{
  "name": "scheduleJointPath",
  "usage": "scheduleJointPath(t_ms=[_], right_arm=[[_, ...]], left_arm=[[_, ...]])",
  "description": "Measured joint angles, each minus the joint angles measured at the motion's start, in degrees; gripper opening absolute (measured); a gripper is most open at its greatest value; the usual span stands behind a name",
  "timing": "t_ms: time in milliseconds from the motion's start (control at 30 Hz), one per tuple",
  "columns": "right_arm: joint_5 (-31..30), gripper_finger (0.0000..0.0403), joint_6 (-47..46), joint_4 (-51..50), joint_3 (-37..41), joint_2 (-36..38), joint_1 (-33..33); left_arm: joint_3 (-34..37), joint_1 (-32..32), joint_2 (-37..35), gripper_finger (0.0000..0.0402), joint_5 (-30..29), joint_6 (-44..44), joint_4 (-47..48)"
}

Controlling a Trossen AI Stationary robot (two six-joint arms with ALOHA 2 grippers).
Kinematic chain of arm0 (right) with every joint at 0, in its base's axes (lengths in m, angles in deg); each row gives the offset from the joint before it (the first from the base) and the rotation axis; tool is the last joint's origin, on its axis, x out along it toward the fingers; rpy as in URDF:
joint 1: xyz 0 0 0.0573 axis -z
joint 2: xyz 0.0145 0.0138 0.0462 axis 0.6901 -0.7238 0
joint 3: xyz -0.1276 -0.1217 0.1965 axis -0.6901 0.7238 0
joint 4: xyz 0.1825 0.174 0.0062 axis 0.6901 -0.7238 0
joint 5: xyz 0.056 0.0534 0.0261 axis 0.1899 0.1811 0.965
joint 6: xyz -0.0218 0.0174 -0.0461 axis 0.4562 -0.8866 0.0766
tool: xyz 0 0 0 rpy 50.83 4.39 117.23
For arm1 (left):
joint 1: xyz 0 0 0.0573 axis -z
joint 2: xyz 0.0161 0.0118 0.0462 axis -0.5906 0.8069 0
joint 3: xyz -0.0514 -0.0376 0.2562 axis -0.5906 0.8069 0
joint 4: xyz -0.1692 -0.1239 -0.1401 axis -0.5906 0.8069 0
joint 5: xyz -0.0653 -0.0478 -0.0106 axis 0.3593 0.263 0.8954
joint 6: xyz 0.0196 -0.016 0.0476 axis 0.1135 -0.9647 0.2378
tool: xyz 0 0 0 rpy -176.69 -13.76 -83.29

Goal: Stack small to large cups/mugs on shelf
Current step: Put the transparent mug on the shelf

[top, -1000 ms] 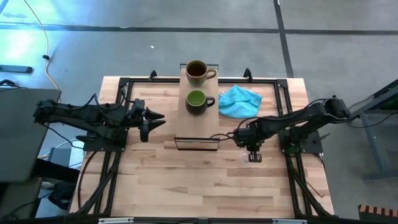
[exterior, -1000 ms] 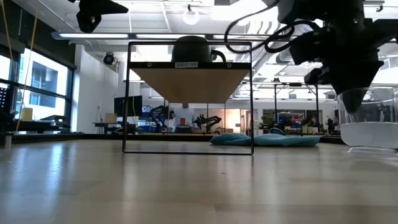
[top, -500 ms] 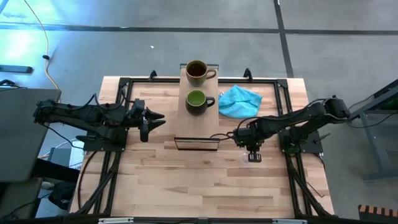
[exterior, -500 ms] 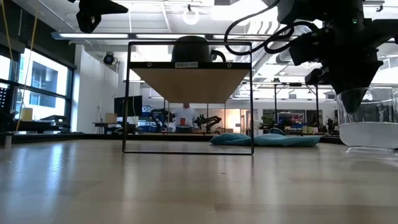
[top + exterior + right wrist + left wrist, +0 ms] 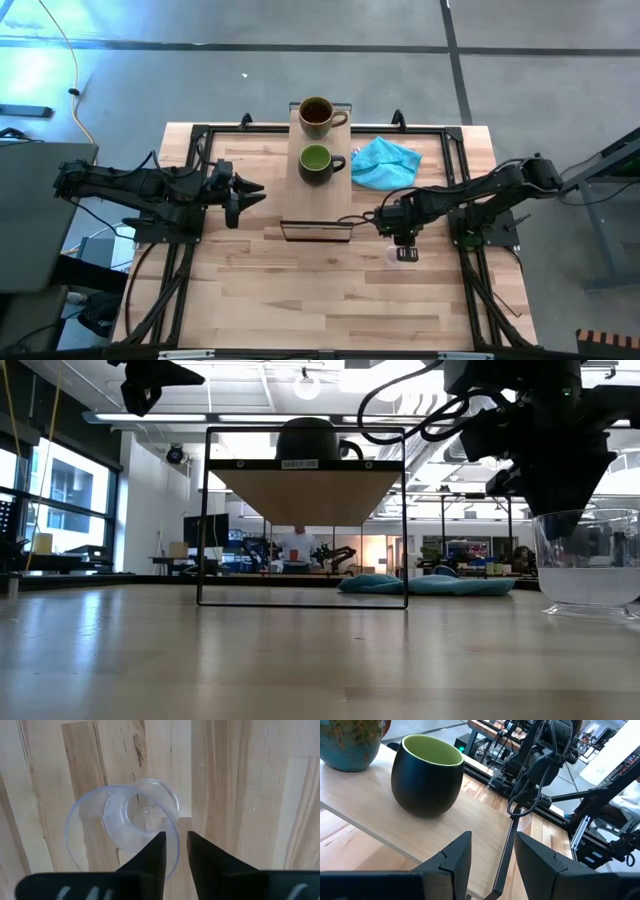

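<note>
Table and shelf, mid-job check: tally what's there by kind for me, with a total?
Handled mugs: 2, the brown-tan mug and the dark green mug, both on the shelf.
Clear glass cups: 1, the glass cup on the tabletop, under the right gripper.
Cloths: 1, the turquoise cloth.
Total: 4.

Lighting even & bright overall. High view: blue-white glare on the floor well left of the shelf (image 5: 317, 170); shadows under both arms soft, w/ no hard edges. Low view: backlit by ceiling lamps & windows behind the shelf (image 5: 306, 495), so its frame & the arm parts read as dark silhouettes; tabletop (image 5: 300, 660) shows a pale sheen, nearest part blurred. Glass cup (image 5: 590, 565) right of the shelf looks hazy, prob. out of focus. Wrist views: own fingers soft, near-black.
</note>
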Motion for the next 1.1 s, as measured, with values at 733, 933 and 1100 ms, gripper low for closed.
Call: scheduleJointPath(t_ms=[733, 933, 1100], right_arm=[[2.4, 0.009, -20.3, -0.9, 0.0, 0.0, 0.0], [2.4, 0.0089, -28.0, -1.7, 0.0, 0.0, 0.0], [2.3, 0.0089, -35.1, -2.1, 0.0, 0.0, 0.0]], left_arm=[[0.0, 0.0, 0.0, 0.0138, 0.0, 0.4, 1.8], [0.0, 0.0, 0.0, 0.0138, 0.0, 0.7, 2.2], [0.0, 0.0, 0.0, 0.0138, -0.1, 1.6, 2.6]])
